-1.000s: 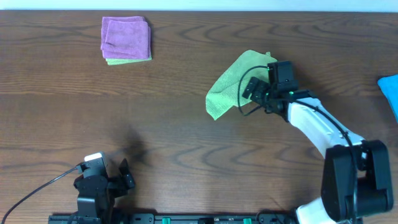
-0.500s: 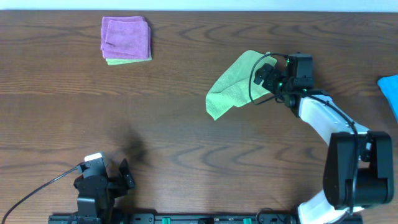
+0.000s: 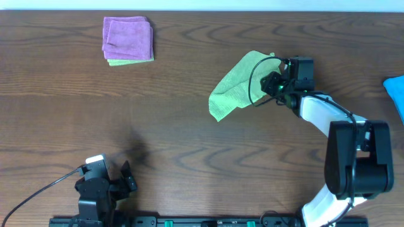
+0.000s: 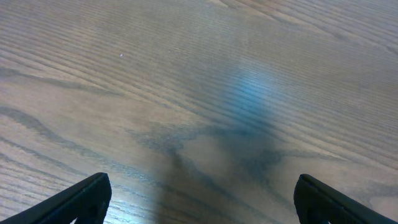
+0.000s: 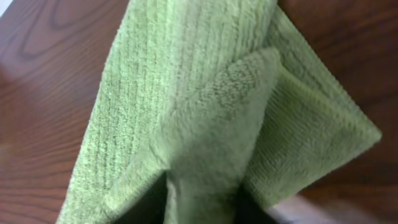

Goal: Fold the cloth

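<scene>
Showing a dark brown wood-grain surface filling nearly the whole overhead frame. Lying in the upper left: a folded purple cloth, roughly square, sitting on a folded lime-green layer that is peeking out as a thin strip along the lower edge. Poking in at the far right edge, a little above mid-height: a bright blue cloth, being cut off by the frame. Running along the very top: a narrow pale strip. Catching a bluish sheen and a soft dark shadow near the middle of the left wrist view.
</scene>
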You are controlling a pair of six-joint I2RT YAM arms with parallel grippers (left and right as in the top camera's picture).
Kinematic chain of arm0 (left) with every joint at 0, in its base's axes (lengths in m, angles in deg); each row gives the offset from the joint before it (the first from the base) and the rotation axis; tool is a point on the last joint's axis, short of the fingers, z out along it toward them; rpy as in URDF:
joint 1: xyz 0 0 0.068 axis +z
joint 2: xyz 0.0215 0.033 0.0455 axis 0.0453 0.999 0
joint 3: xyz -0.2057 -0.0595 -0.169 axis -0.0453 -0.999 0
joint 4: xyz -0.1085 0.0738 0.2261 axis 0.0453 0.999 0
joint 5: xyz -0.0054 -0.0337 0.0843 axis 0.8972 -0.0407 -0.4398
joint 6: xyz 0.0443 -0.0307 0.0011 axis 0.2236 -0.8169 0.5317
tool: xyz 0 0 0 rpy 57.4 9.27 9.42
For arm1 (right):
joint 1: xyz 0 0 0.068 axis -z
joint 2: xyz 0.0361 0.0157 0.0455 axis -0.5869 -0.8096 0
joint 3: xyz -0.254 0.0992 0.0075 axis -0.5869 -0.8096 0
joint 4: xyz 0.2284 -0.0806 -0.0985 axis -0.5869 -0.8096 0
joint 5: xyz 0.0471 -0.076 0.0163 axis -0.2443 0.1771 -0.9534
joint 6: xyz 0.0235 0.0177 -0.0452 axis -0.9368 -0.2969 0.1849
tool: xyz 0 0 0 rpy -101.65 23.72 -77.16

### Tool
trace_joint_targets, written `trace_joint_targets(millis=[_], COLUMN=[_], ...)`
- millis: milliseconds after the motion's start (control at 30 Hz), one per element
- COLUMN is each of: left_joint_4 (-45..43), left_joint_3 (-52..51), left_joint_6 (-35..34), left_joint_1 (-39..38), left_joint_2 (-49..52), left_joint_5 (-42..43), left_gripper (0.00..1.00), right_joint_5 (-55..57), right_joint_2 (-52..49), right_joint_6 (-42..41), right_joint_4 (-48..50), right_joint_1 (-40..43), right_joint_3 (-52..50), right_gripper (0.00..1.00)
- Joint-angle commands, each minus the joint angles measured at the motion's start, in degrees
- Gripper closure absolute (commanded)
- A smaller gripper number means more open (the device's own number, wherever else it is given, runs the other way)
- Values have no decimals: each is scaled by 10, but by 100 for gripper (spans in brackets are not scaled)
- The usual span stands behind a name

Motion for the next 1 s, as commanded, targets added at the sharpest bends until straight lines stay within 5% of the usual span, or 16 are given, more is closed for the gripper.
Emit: trace_joint_targets(millis=[0, 467, 500, 533, 567, 967], left_joint_4=[30, 30, 30, 30, 30, 30], left_joint_3=[-9, -9, -9, -9, -9, -9], left_joint_6=[12, 12, 13, 12, 12, 12], left_joint_1=[2, 2, 2, 2, 2, 2], left_joint_2=[-4, -4, -4, -4, -4, -4], left_joint_5=[0, 0, 0, 0, 0, 0], left_gripper=[5, 5, 5, 5, 5, 5], right_joint_5=[-5, -75, -75, -73, -73, -43], right_joint_2=[-3, -8, -10, -16, -19, -111], right_joint_6=[3, 74, 83, 85, 92, 100], right_joint_4=[10, 132, 150, 162, 165, 26], right_joint_1=[4, -45, -50, -56, -60, -96], right_joint_3=[1, 103, 105, 106, 106, 106], right_gripper=[96, 96, 83, 37, 1, 1])
